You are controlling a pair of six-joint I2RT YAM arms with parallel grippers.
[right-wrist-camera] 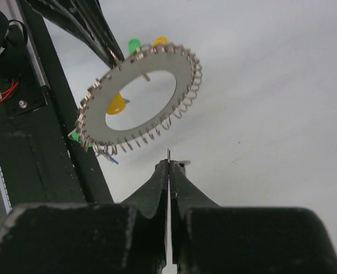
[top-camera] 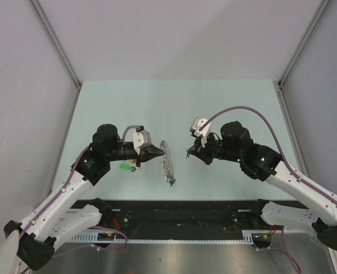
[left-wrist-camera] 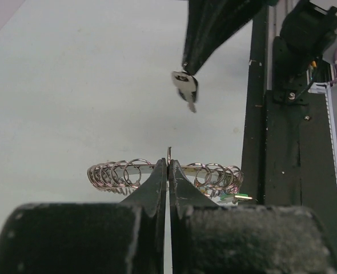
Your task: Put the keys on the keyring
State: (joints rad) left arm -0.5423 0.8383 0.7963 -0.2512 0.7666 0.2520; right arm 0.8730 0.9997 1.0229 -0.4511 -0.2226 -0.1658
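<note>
Keys (top-camera: 125, 167) on pale green table (top-camera: 174, 103), grey walls (top-camera: 174, 34), aluminium corner posts (top-camera: 54, 40)

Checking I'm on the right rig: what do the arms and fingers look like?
The left arm and right arm have white links and black joints. A purple cable runs along each. A white block sits at each wrist. The black fingers taper to narrow tips. A green light glows on the right one.

The pale green surface (top-camera: 174, 108) carries a green-headed key (top-camera: 124, 167) lying flat toward its near left part. A yellow-headed key (right-wrist-camera: 117, 105) lies nearby. A black rail (top-camera: 180, 211) borders its near edge.
</note>
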